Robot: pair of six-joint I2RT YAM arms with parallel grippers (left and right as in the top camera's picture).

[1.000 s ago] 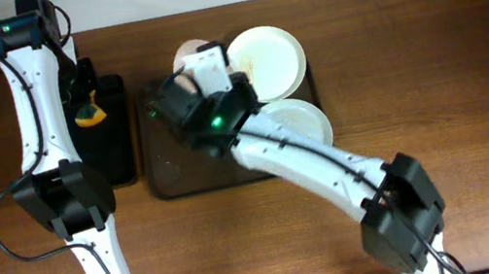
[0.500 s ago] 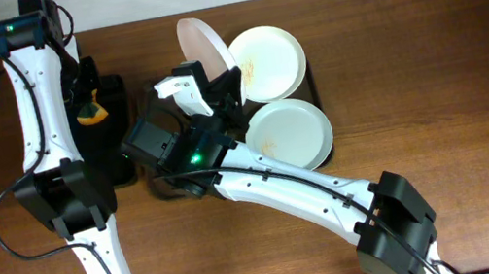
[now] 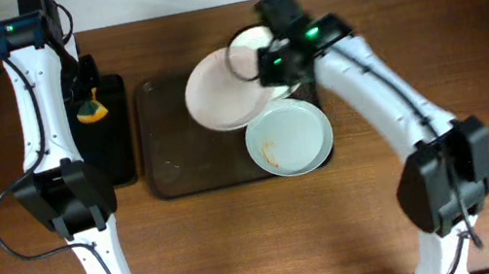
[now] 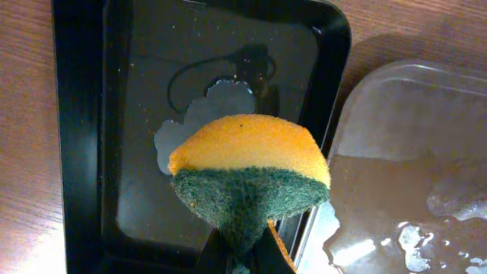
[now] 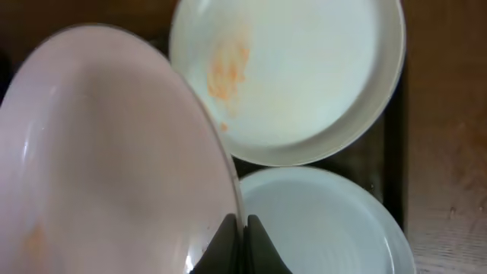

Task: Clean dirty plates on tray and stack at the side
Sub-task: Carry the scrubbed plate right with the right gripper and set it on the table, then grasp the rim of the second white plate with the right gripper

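My right gripper [image 5: 240,242] is shut on the rim of a white plate [image 5: 106,152] and holds it tilted above the dark brown tray [image 3: 169,159]. In the overhead view this held plate [image 3: 221,92] hangs over the tray's back middle, with the right gripper [image 3: 262,63] at its right edge. A second white plate [image 5: 297,68] with an orange smear lies at the tray's back right. A pale blue-grey plate [image 3: 290,140], smeared orange-brown, lies at the front right. My left gripper [image 4: 243,257] is shut on a yellow-and-green sponge [image 4: 247,167].
The sponge hangs over a smaller glossy black tray [image 4: 114,76] with water in it, left of the brown tray [image 4: 411,160]. That black tray also shows in the overhead view [image 3: 115,138]. Bare wooden table [image 3: 427,49] lies right of the brown tray.
My right arm swung from the tray's left side to its right, carrying the white plate with it. The plate now sits flatter over the tray. The left arm has not moved.
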